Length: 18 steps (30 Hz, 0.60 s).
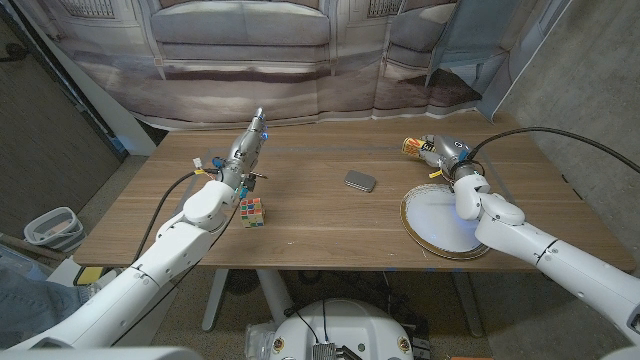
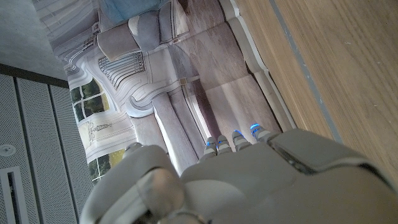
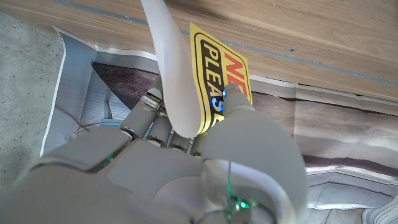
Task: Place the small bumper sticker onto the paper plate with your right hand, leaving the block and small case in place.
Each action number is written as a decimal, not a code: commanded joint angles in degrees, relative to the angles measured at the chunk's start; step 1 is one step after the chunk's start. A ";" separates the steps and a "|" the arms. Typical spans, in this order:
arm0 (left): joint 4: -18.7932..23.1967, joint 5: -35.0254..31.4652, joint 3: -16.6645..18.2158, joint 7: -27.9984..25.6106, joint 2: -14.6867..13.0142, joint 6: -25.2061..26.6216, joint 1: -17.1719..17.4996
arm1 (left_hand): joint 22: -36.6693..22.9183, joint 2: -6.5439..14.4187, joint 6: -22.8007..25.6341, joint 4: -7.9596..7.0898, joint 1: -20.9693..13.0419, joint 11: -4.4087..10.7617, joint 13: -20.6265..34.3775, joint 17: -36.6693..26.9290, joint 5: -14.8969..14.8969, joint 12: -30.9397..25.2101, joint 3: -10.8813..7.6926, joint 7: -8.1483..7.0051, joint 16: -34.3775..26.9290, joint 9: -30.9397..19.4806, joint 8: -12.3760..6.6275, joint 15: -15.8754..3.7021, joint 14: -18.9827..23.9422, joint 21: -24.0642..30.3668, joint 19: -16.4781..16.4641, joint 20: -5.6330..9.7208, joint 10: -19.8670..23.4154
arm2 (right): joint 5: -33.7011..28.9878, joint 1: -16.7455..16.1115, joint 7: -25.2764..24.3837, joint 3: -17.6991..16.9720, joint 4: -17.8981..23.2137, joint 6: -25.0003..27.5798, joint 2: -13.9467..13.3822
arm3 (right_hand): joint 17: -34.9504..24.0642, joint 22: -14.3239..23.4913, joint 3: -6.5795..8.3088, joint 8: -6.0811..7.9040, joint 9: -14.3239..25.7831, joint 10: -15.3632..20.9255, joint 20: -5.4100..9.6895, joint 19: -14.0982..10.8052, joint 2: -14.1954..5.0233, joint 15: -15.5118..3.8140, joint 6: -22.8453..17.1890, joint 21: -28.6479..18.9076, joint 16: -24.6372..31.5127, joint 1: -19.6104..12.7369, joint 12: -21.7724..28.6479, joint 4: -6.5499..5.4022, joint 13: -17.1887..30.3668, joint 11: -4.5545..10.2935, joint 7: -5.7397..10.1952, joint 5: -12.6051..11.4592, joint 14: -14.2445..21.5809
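My right hand (image 1: 447,157) hovers over the table's far right, just beyond the paper plate (image 1: 432,218). It pinches the small yellow bumper sticker (image 1: 416,146), whose black and red lettering (image 3: 217,78) shows between thumb and fingers (image 3: 231,99); a white edge of it (image 3: 166,56) curls away. My own hand (image 3: 199,168) hides the sticker's lower part. The multicoloured block (image 1: 252,211) sits left of centre, right beside my left forearm. The small grey case (image 1: 360,181) lies mid-table. My left hand (image 1: 246,148) (image 2: 249,180) points its straight fingers at the far edge, holding nothing.
The plate has a white middle and a gold rim, and my right forearm (image 1: 520,235) crosses its right side. A printed backdrop (image 1: 300,60) hangs behind the table's far edge. A grey bin (image 1: 52,228) stands on the floor at the left.
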State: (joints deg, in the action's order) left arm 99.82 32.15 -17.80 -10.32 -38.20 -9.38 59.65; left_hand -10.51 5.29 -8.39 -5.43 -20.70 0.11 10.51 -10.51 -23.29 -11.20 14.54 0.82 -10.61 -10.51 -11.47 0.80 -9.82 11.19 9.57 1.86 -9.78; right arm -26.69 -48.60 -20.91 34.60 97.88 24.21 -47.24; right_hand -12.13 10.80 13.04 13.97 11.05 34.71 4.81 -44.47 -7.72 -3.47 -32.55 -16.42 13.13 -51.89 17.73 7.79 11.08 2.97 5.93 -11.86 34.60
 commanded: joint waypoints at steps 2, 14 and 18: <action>0.33 -0.26 -0.27 -0.11 0.05 0.47 -0.02 | -0.13 0.41 0.15 -0.11 -0.61 0.13 0.21 -0.14 0.11 -0.42 0.43 0.09 -0.31 -0.22 0.17 0.40 -5.89 0.44 11.37 -0.33 -4.06 | -0.75 -2.72 -0.71 -2.05 2.83 -1.01 -1.56 | -0.25 0.21 0.49 -0.18 0.15 0.32 4.55 0.03 0.15 -5.84 -0.82 0.35 -0.03 -0.67 -0.18 0.13 0.05 0.37 0.16 0.12 0.19; 0.42 -0.39 -0.44 0.12 -0.02 0.50 -0.09 | -0.13 0.46 0.11 -0.12 -0.68 0.08 0.21 -0.14 0.11 -0.42 0.54 0.02 -0.25 -0.22 0.18 0.39 -6.05 0.43 11.43 -0.35 -4.07 | -1.13 -5.93 -1.12 -4.26 6.23 -2.03 -3.43 | -0.27 0.21 0.62 -0.46 0.15 0.59 4.53 0.02 0.14 -5.84 -0.72 0.41 -0.12 -0.99 -0.27 0.23 0.07 0.73 0.18 0.33 0.35; 0.60 -0.36 -0.34 -0.01 -0.03 0.49 0.01 | -0.13 0.47 0.09 -0.12 -0.70 0.11 0.21 -0.14 0.11 -0.40 0.57 -0.01 -0.25 -0.22 0.19 0.46 -6.05 0.43 11.46 -0.37 -4.12 | -0.52 -7.12 -1.42 -5.25 6.86 -3.52 -4.07 | -0.25 0.21 0.69 -0.72 0.15 0.85 4.45 0.02 0.24 -5.84 -0.36 0.46 -0.24 -1.22 -0.25 0.36 0.09 0.82 0.52 0.40 0.25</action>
State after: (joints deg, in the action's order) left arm 100.09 31.89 -18.14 -10.33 -38.14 -8.99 59.60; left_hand -10.51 5.60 -8.39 -5.68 -21.01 0.11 10.51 -10.51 -23.30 -11.20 14.78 0.82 -10.61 -10.51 -11.47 0.80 -9.82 11.19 9.57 1.86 -9.78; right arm -27.72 -52.85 -21.77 31.54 102.36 22.68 -49.77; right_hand -12.12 10.80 13.29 13.53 11.05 35.11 4.81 -44.47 -7.62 -3.47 -33.06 -16.07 13.11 -52.44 17.73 8.05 11.08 3.38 6.06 -11.64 34.60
